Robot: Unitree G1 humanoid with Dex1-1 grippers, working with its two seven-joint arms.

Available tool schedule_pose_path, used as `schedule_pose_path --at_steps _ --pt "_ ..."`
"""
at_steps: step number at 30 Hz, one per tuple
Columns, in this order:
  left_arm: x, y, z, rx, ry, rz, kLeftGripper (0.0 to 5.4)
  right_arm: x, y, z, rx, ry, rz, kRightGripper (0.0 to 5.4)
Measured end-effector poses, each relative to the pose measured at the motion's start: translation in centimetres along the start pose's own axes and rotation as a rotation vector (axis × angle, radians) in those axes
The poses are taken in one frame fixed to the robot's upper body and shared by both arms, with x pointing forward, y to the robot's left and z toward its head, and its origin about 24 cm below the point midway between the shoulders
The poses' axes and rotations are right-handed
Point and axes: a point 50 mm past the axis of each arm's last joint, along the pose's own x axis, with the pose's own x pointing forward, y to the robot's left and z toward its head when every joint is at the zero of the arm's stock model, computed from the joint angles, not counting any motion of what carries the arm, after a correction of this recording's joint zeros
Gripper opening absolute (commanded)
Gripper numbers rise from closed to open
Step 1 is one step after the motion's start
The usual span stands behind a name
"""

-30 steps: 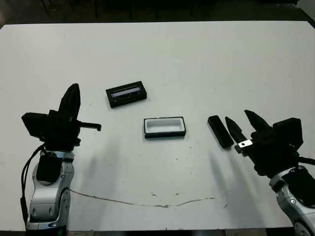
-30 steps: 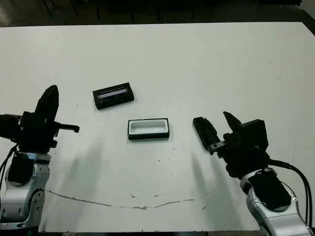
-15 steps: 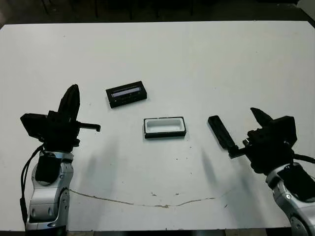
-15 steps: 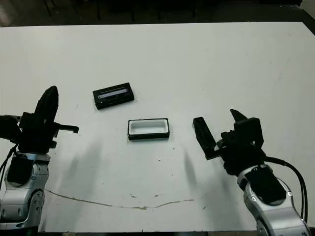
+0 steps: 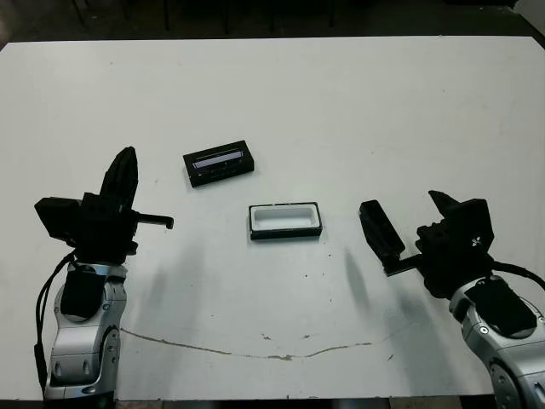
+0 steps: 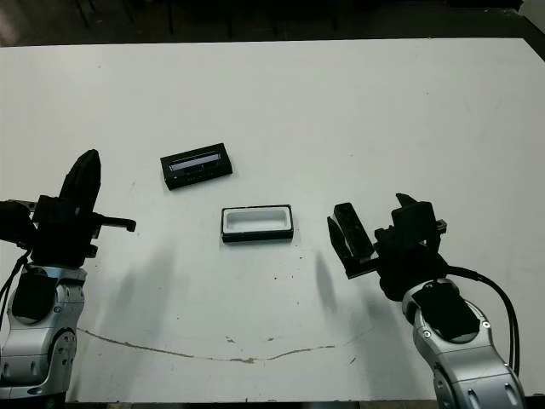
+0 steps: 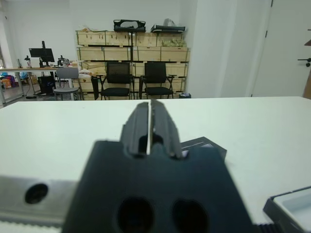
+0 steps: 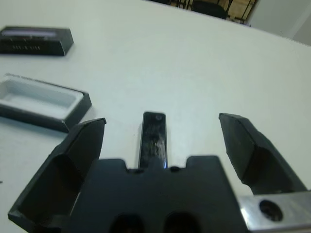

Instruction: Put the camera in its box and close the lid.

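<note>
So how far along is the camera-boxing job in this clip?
Nothing is done yet. The box lies open and unfilled, and the lid lies apart from it on the table. In hand: the right end effector is open astride the camera, not gripping it. The left end effector is shut and idle. Grasping, boxing and lidding remain.

I held the left gripper point(image 7: 149, 127) raised at my left side, its fingers pressed together. The right gripper point(image 8: 165, 145) sat low, fingers spread wide apart.

one camera point(image 5: 381, 227), one box point(image 5: 285, 221), one lid point(image 5: 219, 163)
</note>
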Motion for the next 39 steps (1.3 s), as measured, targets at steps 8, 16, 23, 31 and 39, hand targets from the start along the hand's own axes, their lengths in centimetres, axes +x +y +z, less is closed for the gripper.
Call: schedule_pose_path --at_steps 8,16,23,31,39 --pt "0.0 0.0 0.1 0.001 -0.004 0.0 0.0 0.1 0.5 -0.9 0.009 0.056 0.013 5.37" --pt "0.0 0.0 0.1 0.001 -0.004 -0.002 0.0 -0.1 0.9 -3.2 0.072 0.13 -0.002 5.37" --pt "-0.1 0.1 0.1 0.003 -0.004 -0.004 0.0 0.1 1.0 -3.4 0.091 0.111 -0.028 5.37" --pt "-0.1 0.1 0.0 0.003 -0.002 -0.003 0.0 0.2 1.3 -3.7 0.129 0.098 -0.059 4.19" --pt "-0.1 0.1 0.0 0.003 -0.001 -0.006 0.0 0.2 1.3 -4.0 0.146 0.076 -0.098 2.76"
